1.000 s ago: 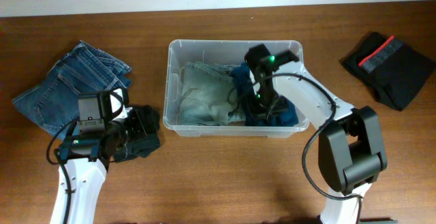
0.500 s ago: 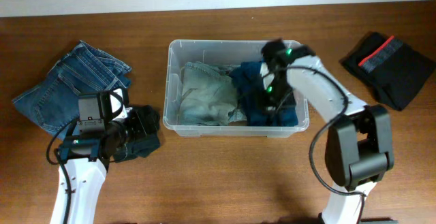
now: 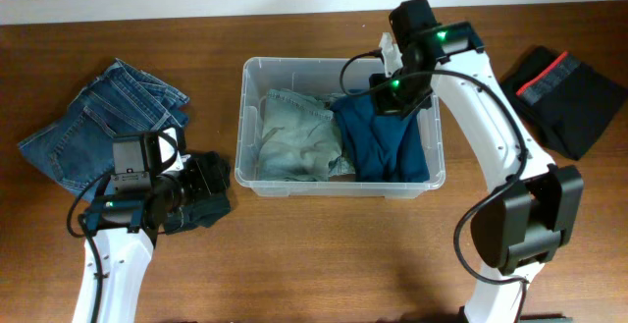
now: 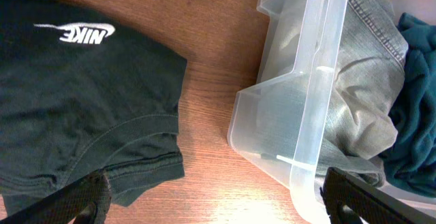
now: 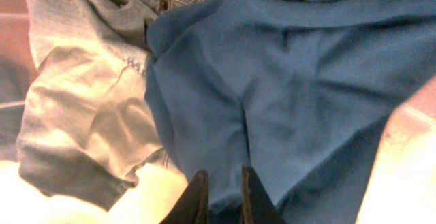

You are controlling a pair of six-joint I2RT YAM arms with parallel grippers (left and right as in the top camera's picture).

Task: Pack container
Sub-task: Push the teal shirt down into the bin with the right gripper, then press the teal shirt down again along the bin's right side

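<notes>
Wooden counter (image 3: 324,254) runs below a white wall. At far left lie folded blue jeans (image 3: 98,117). Just beside them the left tool (image 3: 201,190) hovers with its fingers spread wide over a dark T-shirt (image 4: 75,94), gripping nothing.

The container (image 3: 243,117) stands at centre, near the back edge. A pale denim garment (image 3: 294,141) fills its left half and a blue garment (image 3: 383,151) its right.

The right tool (image 3: 397,92) is above the back right corner, fingers pressed almost together. Whether a fold of blue cloth is caught between them cannot be told. A black garment (image 3: 559,97) lies at far right.

The step in hand appears to be settling the blue garment.
- Lay the cloth flat, with every edge inside the rim.
- Lift straight up so nothing trails out.
- Leave level room for the T-shirt.
</notes>
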